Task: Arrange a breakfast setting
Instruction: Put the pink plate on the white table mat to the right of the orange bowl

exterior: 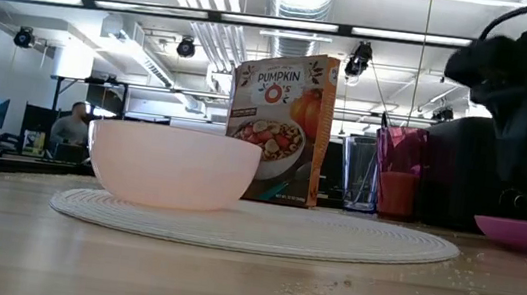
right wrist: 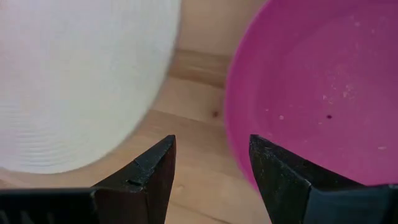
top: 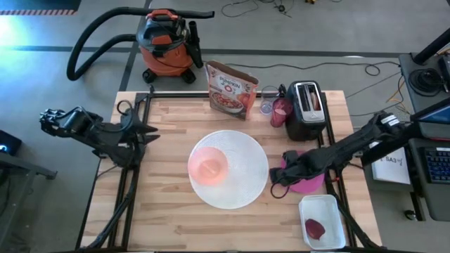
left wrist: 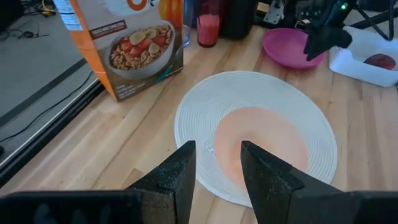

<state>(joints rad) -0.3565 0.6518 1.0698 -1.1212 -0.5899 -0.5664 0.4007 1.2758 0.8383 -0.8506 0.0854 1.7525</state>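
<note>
A pale pink bowl [top: 208, 166] stands on the large white round placemat [top: 242, 184] at the table's middle. The smaller magenta plate [top: 311, 183] lies flat on the wood to its right. My right gripper [right wrist: 211, 146] is open, low over the magenta plate's left rim [right wrist: 239, 124]; one finger is over bare wood and the other at the rim. The translucent pink cup [top: 281, 111] and the clear glass [top: 267, 106] stand at the back, beside the toaster. My left gripper [left wrist: 217, 155] is open and empty above the table's left side [top: 148, 133]. No spoon is in view. My right gripper comes slanting down at the magenta plate's left rim [right wrist: 249, 168]. One finger [right wrist: 283, 180] shows in front of the rim. I cannot tell whether it touches the plate. The plate lies flat on the table.
A cereal box [top: 229, 89] and a black toaster [top: 306, 110] stand along the far edge. A white tray [top: 322, 219] holding a dark red thing sits at the near right corner. An orange-and-black shop vacuum [top: 166, 43] stands on the floor beyond the table.
</note>
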